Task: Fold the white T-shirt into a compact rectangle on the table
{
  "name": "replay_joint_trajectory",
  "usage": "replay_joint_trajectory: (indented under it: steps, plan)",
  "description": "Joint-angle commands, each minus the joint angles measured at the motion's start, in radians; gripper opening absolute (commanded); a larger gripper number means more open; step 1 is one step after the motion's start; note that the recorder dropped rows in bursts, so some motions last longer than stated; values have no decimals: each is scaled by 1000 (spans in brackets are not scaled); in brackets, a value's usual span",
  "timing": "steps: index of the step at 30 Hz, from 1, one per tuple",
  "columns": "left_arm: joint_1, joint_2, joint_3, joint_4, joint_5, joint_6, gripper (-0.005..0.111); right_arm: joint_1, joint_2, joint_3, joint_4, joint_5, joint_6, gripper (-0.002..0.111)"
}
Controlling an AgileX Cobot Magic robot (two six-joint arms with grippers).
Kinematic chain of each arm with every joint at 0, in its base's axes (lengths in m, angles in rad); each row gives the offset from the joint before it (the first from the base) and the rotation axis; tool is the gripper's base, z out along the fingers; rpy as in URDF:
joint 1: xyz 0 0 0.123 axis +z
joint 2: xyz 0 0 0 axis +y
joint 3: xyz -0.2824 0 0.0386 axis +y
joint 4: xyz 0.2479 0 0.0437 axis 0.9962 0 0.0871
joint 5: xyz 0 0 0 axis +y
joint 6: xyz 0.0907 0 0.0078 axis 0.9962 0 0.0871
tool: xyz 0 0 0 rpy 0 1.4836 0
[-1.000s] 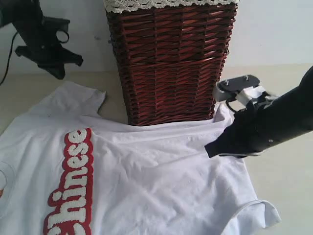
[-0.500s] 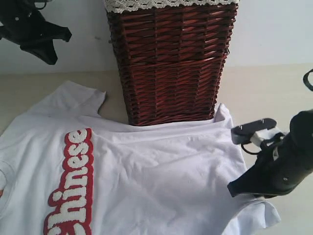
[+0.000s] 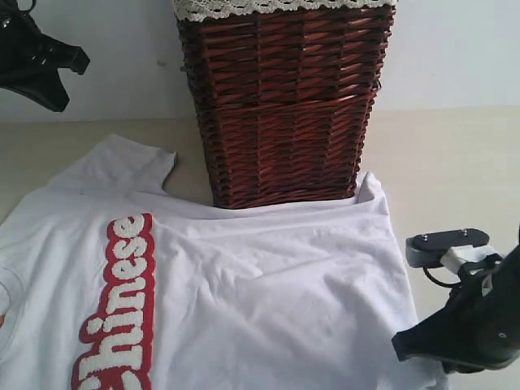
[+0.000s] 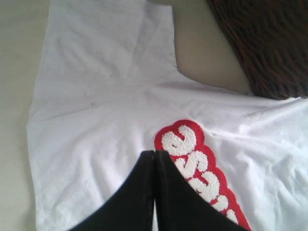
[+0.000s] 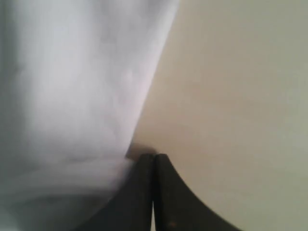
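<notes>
The white T-shirt (image 3: 260,284) lies spread flat on the table (image 3: 455,162), with its red "Chinese" band (image 3: 122,301) at the left. One sleeve (image 3: 122,162) points toward the back. My left gripper (image 3: 55,99) hangs shut high at the back left, well off the cloth. In the left wrist view its jaws (image 4: 154,153) are together above the shirt (image 4: 96,96), holding nothing. My right gripper (image 3: 400,346) is shut and low at the shirt's front right corner. In the right wrist view its tips (image 5: 154,155) sit at the cloth's edge (image 5: 72,72) over bare table (image 5: 240,72).
A tall dark brown wicker basket (image 3: 284,106) with a lace-trimmed liner (image 3: 276,6) stands at the back middle, its base touching the shirt's far edge. It also shows in the left wrist view, where the basket (image 4: 269,43) fills one corner. Bare table lies to the right of the shirt.
My right gripper has moved from over the shirt's far right corner toward the front, down to the front right corner. My left gripper has drawn back up and left. The shirt's front right corner has shifted toward the front; the rest has not shifted.
</notes>
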Motion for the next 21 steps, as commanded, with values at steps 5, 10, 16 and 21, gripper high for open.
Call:
replay_joint_trajectory:
  steps: [5,10,16,21]
  plan:
    - [1,-62,56,-31,-56,6,0,-4,-309,10,131,139,-42,0]
    - [1,-62,102,-77,-62,39,0,-4,-374,10,274,246,-241,0]
    - [1,-85,148,-130,-78,79,0,90,-358,10,343,243,-402,22]
    - [1,-126,170,-147,-92,84,0,154,-291,10,169,194,-337,41]
